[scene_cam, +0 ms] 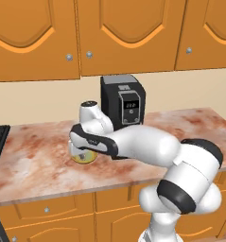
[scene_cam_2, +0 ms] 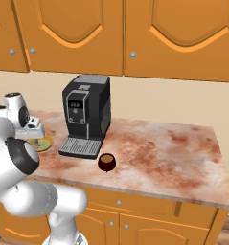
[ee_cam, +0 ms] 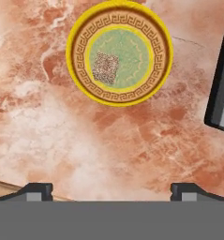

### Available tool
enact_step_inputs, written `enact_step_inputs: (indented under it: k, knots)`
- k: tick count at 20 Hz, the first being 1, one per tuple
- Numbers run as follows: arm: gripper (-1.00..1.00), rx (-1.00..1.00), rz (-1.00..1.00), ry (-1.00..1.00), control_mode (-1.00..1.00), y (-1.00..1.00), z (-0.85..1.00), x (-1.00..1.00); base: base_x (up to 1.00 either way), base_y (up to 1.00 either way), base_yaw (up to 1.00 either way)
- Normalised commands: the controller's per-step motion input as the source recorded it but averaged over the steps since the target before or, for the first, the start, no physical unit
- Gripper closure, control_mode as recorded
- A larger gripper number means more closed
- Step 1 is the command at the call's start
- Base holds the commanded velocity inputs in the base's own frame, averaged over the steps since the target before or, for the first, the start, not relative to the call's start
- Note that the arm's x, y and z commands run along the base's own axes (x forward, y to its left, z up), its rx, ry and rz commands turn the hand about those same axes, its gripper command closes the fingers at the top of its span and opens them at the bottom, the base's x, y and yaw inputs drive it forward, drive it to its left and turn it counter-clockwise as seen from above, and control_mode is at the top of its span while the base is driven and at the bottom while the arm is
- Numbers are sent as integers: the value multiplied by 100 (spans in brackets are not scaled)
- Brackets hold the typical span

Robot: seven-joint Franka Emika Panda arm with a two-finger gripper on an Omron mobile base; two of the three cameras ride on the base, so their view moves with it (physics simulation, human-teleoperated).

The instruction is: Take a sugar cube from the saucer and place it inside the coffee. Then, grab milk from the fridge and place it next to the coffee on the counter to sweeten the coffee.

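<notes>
Robot arm hangs over the saucer on the counter, gripper spread wide, nothing held. Sugar cube sits on the saucer's green centre, a bit off-middle; coffee stands well to the right, in front of the coffee machine.

Risks: cube is tiny & speckled, so wide jaws may close beside it, or nudge the shallow, glossy round dish across the smooth marbled top. The machine's boxy black body is close; a careless swing toward the squat round cup could clip it.
</notes>
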Motion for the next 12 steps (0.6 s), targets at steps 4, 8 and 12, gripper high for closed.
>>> enact_step_inputs:
  k: [4, 8, 12]
  knots:
    - [-100, 0, -7, 0, -100, 12, -27, 20, 0, 0, 0]
    - [-100, 0, -8, 0, -100, 20, -15, 18, 0, 0, 0]
    - [-100, 0, -9, 0, -100, 14, -16, 23, 0, 0, 0]
